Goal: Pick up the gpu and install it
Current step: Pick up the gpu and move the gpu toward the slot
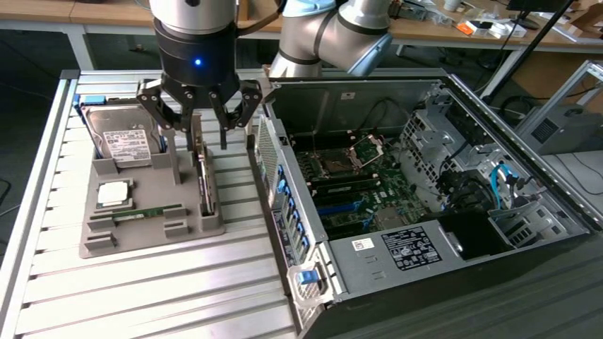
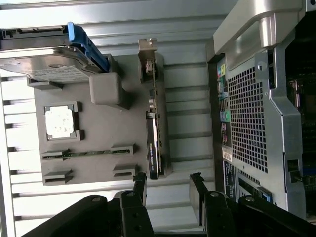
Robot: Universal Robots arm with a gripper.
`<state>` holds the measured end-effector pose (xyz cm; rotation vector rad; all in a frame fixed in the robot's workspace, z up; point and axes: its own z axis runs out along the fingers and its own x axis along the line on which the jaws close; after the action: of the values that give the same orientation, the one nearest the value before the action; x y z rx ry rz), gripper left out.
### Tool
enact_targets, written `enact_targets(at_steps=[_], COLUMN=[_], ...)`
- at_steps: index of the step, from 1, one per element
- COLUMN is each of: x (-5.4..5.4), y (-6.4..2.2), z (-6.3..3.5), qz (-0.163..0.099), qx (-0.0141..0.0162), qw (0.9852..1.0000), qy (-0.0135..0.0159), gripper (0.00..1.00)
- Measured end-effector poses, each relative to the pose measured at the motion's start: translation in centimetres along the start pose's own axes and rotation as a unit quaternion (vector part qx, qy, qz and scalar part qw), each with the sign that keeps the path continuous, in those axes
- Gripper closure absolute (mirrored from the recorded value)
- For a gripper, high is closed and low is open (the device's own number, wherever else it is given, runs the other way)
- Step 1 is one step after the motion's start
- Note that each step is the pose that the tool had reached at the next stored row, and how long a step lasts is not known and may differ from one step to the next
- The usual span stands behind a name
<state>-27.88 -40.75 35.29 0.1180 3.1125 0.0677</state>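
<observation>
The gpu (image 1: 203,185) is a thin dark card standing on edge in a slot along one side of the grey holder (image 1: 141,236), the side nearest the computer case. In the wrist view the gpu (image 2: 154,129) appears edge-on, with its metal bracket at the far end. My gripper (image 1: 209,134) hangs high above the card's near part, a little to the case side, open, with nothing between its fingers. In the wrist view the two fingertips (image 2: 140,181) stand wide apart, and the card's line runs closer to one of them than to the other.
The holder also carries a silver hard drive (image 1: 127,140), a square CPU (image 1: 113,192) and a narrow green RAM stick (image 1: 149,212). The open computer case (image 1: 396,191) lies close beside it on the exterior view's right, motherboard exposed. Ribbed table (image 1: 141,296) extends in front.
</observation>
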Motion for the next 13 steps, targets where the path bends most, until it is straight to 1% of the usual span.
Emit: enact_targets(at_steps=[7,13], x=[0.00,0.00], y=[-0.11,-0.14], z=[0.39,0.51], qz=[0.000,0.000], qx=[0.0000,0.0000], qw=[1.0000,1.0000], qy=[0.0000,0.0000], gripper=[0.52,0.52])
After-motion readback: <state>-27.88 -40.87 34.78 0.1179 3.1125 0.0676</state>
